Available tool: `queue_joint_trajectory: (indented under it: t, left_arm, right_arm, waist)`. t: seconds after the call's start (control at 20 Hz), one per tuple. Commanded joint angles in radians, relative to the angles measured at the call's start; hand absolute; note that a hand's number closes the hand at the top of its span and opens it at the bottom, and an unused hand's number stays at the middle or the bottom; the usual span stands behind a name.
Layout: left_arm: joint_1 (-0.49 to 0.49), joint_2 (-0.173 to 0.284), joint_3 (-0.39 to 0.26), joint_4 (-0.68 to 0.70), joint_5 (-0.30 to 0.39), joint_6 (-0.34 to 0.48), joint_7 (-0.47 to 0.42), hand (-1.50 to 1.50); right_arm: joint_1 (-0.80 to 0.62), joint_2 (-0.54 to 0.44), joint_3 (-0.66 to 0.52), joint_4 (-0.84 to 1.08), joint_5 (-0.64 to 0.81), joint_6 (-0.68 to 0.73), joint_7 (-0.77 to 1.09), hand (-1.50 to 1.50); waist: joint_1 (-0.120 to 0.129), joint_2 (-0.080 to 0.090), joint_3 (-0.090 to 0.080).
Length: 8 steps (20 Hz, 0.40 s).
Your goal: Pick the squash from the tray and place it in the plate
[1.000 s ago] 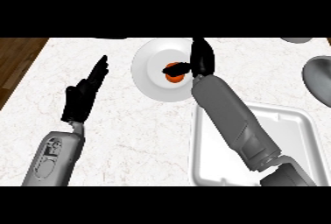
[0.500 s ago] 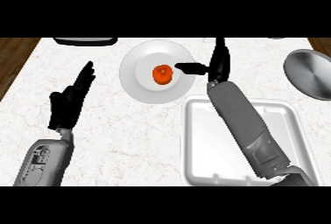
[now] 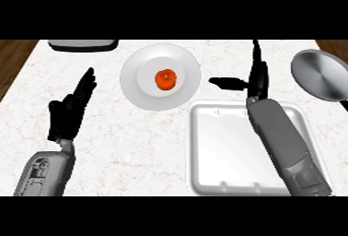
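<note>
Now squash (image 3: 166, 79) sits mid-plate (image 3: 139, 94), clear of tray (image 3: 224, 156). Our right hand (image 3: 255, 78) right of plate, fingers straight, thumb out, holding nothing. Left hand (image 3: 71, 108) rests open, left of plate. We judge placing done; next, pull right arm clear.

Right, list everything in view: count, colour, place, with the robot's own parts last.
squash: one, orange, in the middle of the plate.
plate: one, white, upper centre of the counter.
tray: one, white, lower right, partly under the right forearm.
pan: one, grey, right edge.
grey object: one, cut off at the top edge, upper left.
counter: one, white marble.
left hand: one, black, open, fingers straight, at the left.
right hand: one, black, open, right of the plate, apart from the squash.
</note>
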<state>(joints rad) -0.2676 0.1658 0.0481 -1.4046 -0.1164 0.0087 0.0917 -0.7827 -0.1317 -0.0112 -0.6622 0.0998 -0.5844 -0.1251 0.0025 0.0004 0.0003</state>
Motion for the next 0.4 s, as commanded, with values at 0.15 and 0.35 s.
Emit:
queue_joint_trajectory:
  t: [0.15, 0.35]
  left_arm:
    - [0.015, 0.051, 0.053, -0.001, 0.030, -0.049, -0.003, 0.00]
    - [0.039, -0.030, -0.012, -0.015, -0.030, 0.013, -0.021, 0.00]
  right_arm:
    - [0.161, -0.091, -0.027, -0.123, -0.037, 0.146, -0.049, -1.50]
    - [0.171, -0.101, -0.046, -0.158, -0.028, 0.153, -0.023, -1.50]
  waist:
    - [-0.004, -0.001, 0.000]
    - [-0.002, -0.001, 0.000]
